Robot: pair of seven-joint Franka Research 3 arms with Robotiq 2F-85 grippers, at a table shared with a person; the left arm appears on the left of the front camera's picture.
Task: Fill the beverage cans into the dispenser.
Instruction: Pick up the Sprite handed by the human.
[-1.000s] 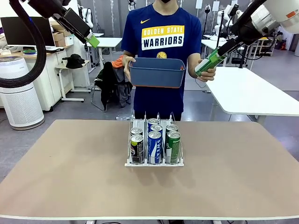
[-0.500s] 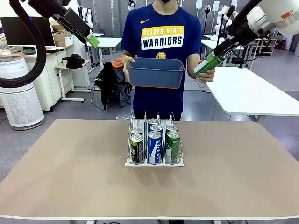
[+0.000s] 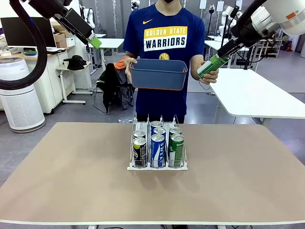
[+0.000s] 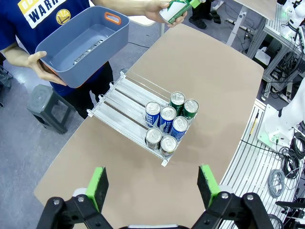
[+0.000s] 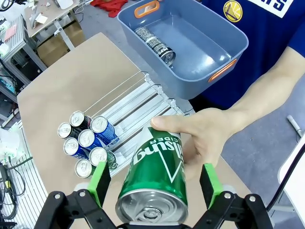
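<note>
Right wrist view: the green can lies exactly between the pads of the right gripper. Its silver top faces the camera and its long axis runs up toward 12 o'clock. The jaws stand wide, with a small gap on each side, so nothing is gripped yet. The person's hand holds the can from 2 o'clock. I judge the coming move needs only a closing. The can is slim, smooth metal with white lettering. At 10 o'clock, on the table, lies the dispenser, with seven cans grouped at one end. The left gripper hangs wide and empty, well apart.
</note>
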